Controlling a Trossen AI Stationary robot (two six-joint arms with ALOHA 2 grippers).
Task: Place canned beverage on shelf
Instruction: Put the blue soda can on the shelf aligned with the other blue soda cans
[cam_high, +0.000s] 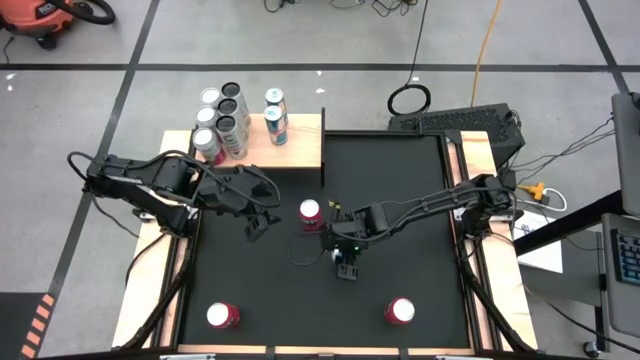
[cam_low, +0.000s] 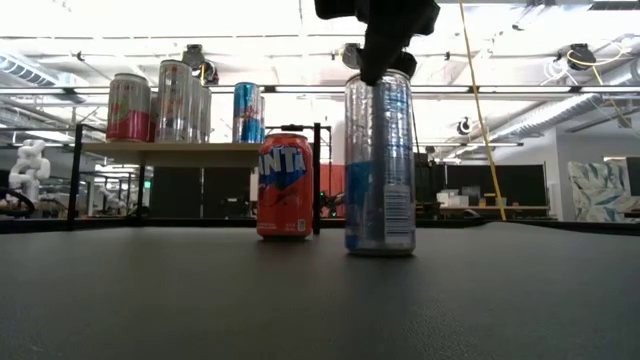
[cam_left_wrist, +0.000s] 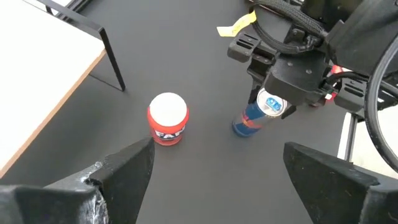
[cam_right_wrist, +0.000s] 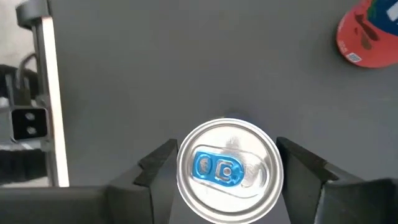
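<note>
Now the right claw sits directly above the upright blue can, fingers astride its top, seemingly gripping it, far from the shelf.

A black mat covers most of the desk, and pale wood of the desk shows along its left and right sides. Around it we see a grey floor with dark lines. On the floor beyond the far edge, a black cable loop lies near an orange cable that runs away from the desk. A red vacuum cleaner stands at the far left corner. To the right we see a yellow plug, a white paper and a keyboard. Orange-and-black striped tape marks the near left floor. In the room behind, a white figure stands at the left.
</note>
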